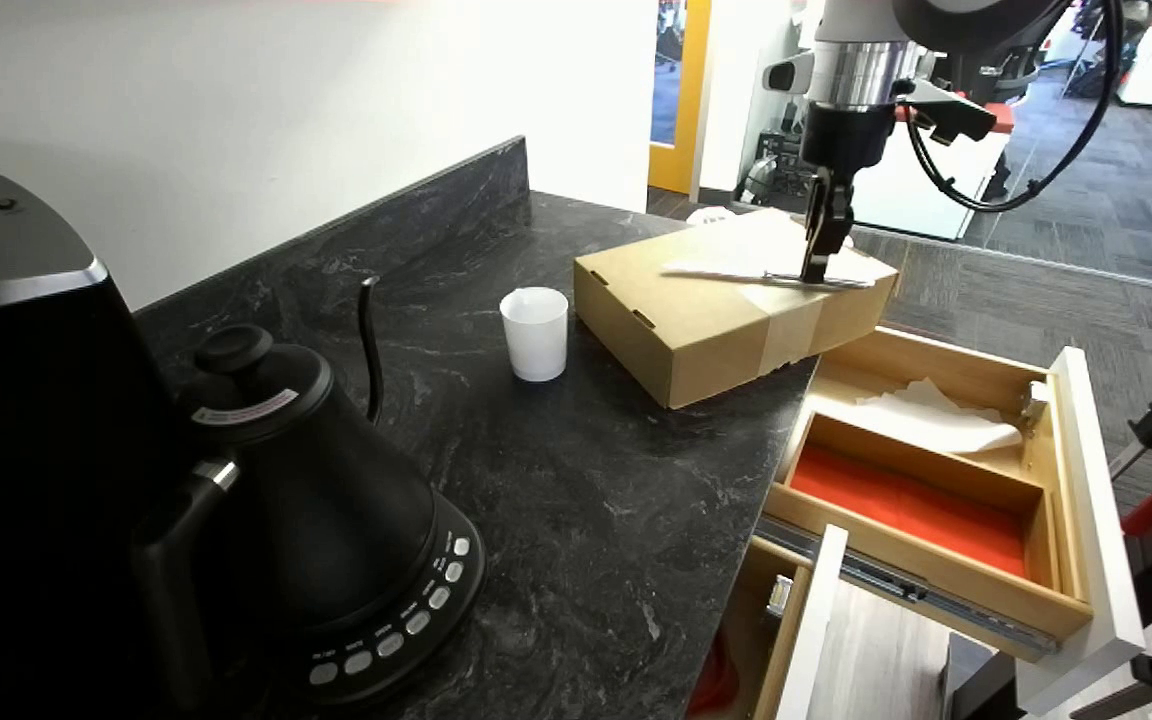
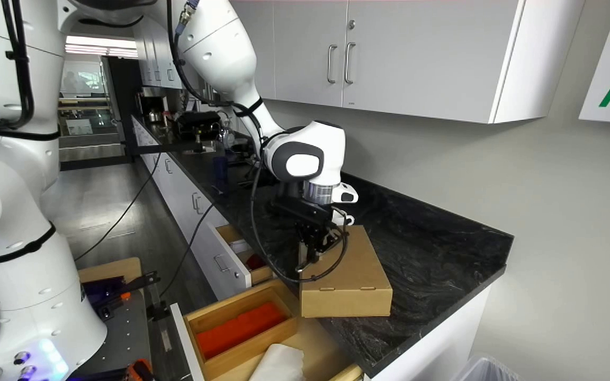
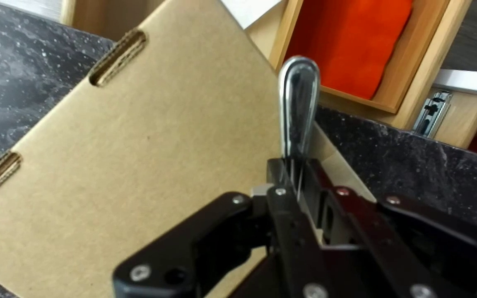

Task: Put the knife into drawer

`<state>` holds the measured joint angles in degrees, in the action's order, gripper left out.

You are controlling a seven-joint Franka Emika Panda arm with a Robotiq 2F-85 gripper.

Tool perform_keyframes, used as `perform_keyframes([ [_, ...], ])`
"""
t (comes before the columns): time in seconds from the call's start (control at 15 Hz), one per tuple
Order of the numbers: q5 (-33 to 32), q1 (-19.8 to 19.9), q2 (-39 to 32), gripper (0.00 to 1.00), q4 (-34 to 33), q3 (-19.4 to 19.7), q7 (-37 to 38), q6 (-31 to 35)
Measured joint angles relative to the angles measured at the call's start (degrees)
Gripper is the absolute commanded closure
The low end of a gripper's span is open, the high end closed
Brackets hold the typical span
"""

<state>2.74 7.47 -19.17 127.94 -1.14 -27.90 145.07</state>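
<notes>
One knife (image 3: 299, 99), pinched: your gripper (image 3: 295, 176) has its fingers snug on both sides where the handle narrows, mid-frame in the wrist view, shiny handle end pointing up. In an exterior view the knife runs along the top of the box (image 1: 706, 310), upper right of frame, pale blade toward the left; touching the cardboard or just above it, can't tell. The drawer (image 1: 1086, 460) is pulled out, lower right there, red liner (image 1: 906, 515) in its near compartment. Looks like grip made, lift next. Watch: handle is slim and smooth and the blade sticks well out one side, so a weak pinch could let it swivel or slip as you raise it. Go sideways before going up and you may drag the box; it juts past the counter (image 1: 586, 500) edge, so a shove could tip it into the drawer. Come in crosswise and the knife might catch the divider (image 1: 921, 465) and get knocked loose. Release too high and it could bounce onto the paper (image 1: 936, 420) side.
</notes>
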Motion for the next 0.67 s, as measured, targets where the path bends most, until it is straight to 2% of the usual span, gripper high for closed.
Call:
perform_keyframes([
  [0.4,0.3,0.1,5.2,0.94,1.4,0.2,0.6,-0.2],
  [0.67,1.0,0.1,9.9,0.94,2.6,0.6,2.1,-3.3],
])
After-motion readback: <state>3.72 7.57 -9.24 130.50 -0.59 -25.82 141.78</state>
